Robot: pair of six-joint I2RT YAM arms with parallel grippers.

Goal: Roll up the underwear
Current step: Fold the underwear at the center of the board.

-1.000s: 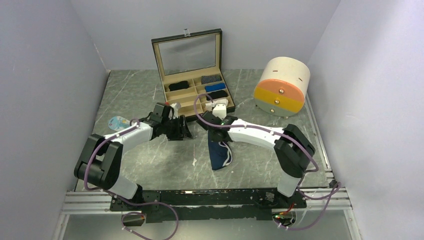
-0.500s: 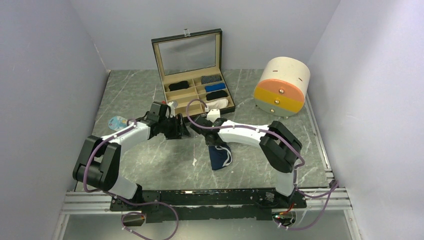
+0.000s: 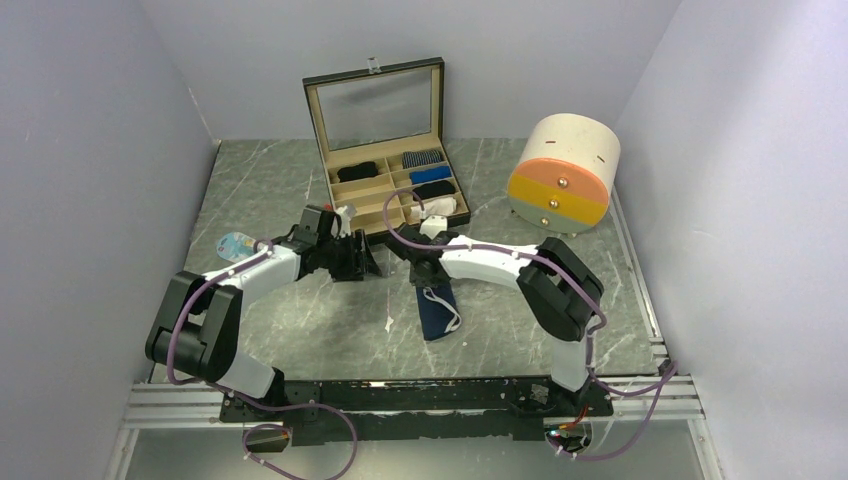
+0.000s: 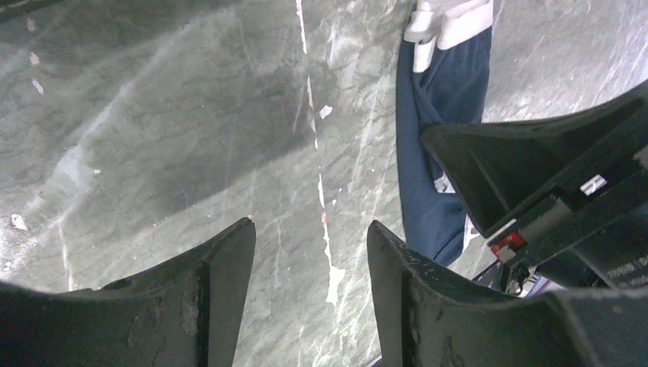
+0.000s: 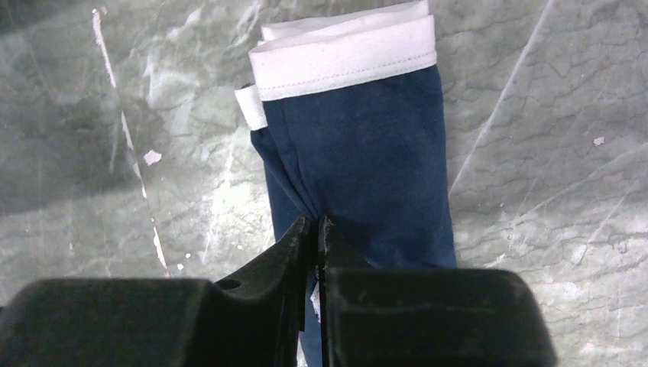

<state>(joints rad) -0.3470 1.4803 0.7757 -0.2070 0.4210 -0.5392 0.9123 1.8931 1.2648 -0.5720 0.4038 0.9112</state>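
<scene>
Nearest me on the grey marbled tabletop (image 3: 300, 320) lies the navy underwear (image 3: 437, 314), folded into a long narrow strip just right of centre. In the right wrist view its white waistband (image 5: 344, 57) caps the end away from the fingertips.

The right hand (image 3: 425, 274) sits at the strip's far end. Its fingers are pressed together on a gathered fold of the navy cloth (the creases run straight into the tips, so I read that as a pinch). The cloth lies flat on the tabletop beyond the pinch.

The left hand (image 3: 360, 258) is just to the left of the right one, near but apart from the garment. Its fingers (image 4: 229, 267) are spread, with only bare tabletop showing between them.

Further left, near the wall, lies a small blue and white packet (image 3: 236, 244).

Beyond both hands stands an open divided case (image 3: 385, 130), its lid upright, with dark, blue, striped and white cloth bundles in its compartments. Far right is a round drawer unit (image 3: 563, 172) with an orange and yellow front.
</scene>
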